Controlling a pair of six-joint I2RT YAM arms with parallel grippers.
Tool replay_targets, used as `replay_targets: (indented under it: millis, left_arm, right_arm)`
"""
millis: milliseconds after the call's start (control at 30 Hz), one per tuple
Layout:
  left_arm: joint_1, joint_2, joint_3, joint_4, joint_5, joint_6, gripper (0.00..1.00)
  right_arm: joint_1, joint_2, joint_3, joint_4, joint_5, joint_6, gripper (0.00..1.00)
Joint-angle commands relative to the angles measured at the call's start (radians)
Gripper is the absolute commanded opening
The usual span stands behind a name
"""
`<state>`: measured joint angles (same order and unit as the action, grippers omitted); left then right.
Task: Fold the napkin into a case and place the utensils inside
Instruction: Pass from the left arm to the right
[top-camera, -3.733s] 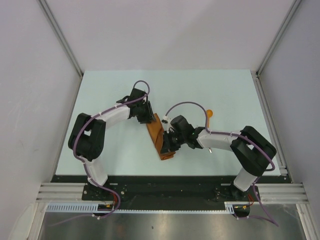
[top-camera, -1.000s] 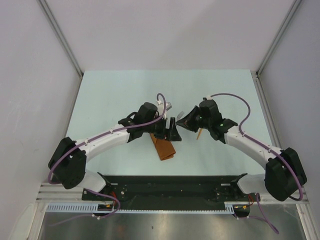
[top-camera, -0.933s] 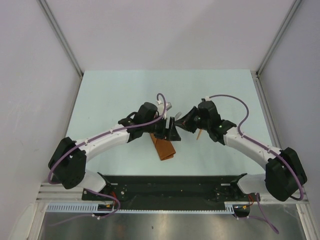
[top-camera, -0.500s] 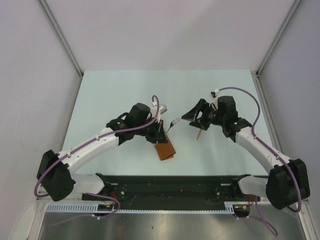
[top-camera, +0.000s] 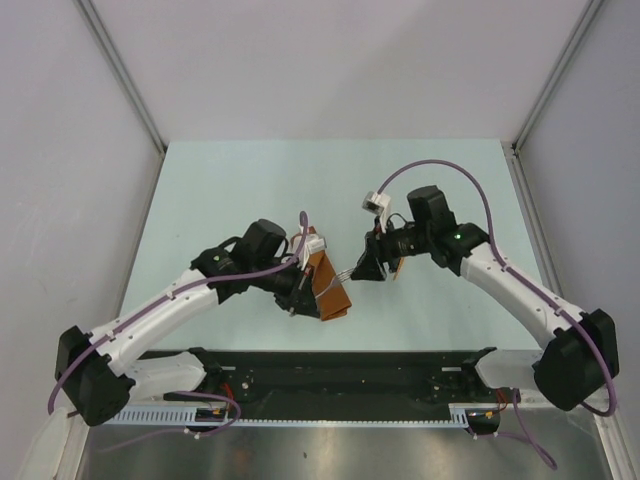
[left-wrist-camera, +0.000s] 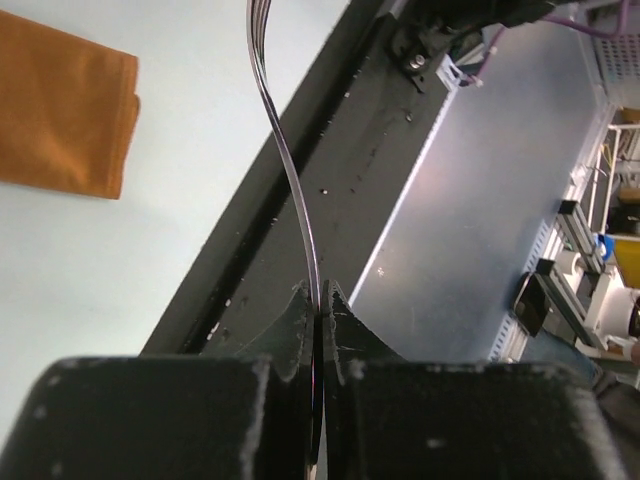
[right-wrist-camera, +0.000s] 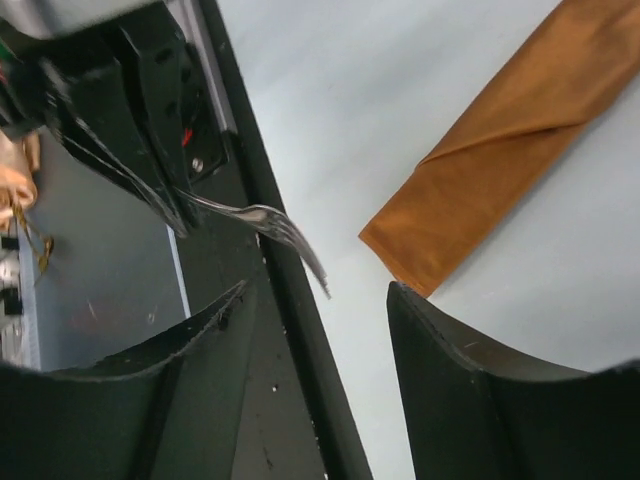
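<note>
The napkin, folded into a narrow rust-orange case (top-camera: 328, 287) (left-wrist-camera: 62, 108) (right-wrist-camera: 505, 145), lies on the table near the front edge. My left gripper (top-camera: 300, 288) (left-wrist-camera: 318, 296) is shut on the fork (top-camera: 345, 274) (left-wrist-camera: 285, 150). The fork's handle is pinched between the jaws and its tines (right-wrist-camera: 295, 245) point toward the right gripper, above the table beside the case's near end. My right gripper (top-camera: 368, 270) (right-wrist-camera: 316, 290) is open, empty, and faces the tines from a short distance. A sliver of the orange spoon (top-camera: 398, 268) shows under the right wrist.
The black base rail (top-camera: 340, 360) and a metal shelf (top-camera: 330, 450) run along the near edge below the fork. The pale green tabletop (top-camera: 240, 190) stretches behind both arms, between white side walls (top-camera: 60, 200).
The fork passed from the right gripper to the left: the left jaws closed on it and the right jaws opened. The left arm then drew back toward the near edge, over the case.
</note>
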<state>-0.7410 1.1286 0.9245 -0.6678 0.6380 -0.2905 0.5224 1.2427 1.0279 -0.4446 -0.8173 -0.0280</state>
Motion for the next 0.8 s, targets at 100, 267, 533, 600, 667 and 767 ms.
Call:
replay_targets:
  millis: [100, 267, 533, 600, 667, 767]
  left_arm:
    - [0.003, -0.024, 0.002, -0.009, 0.130, 0.062, 0.00]
    - [0.003, -0.017, 0.008, -0.002, 0.149, 0.065, 0.00]
    - [0.014, 0.039, 0.102, -0.062, 0.091, 0.116, 0.00]
    - [0.052, 0.065, 0.135, -0.085, -0.036, 0.076, 0.16]
    - [0.104, 0.047, 0.116, -0.044, -0.108, 0.003, 0.40]
    - [0.228, 0.001, 0.097, 0.057, -0.229, -0.090, 0.63]
  right_arm:
    - [0.057, 0.066, 0.020, -0.014, -0.080, -0.124, 0.57]
    - [0.060, 0.121, 0.043, -0.046, -0.144, -0.148, 0.41]
    - [0.056, 0.111, -0.066, 0.091, -0.186, -0.011, 0.00]
    - [0.033, 0.080, -0.123, 0.182, -0.119, 0.133, 0.00]
    - [0.016, 0.043, -0.173, 0.251, -0.080, 0.324, 0.00]
    - [0.060, -0.058, -0.311, 0.368, 0.073, 0.571, 0.00]
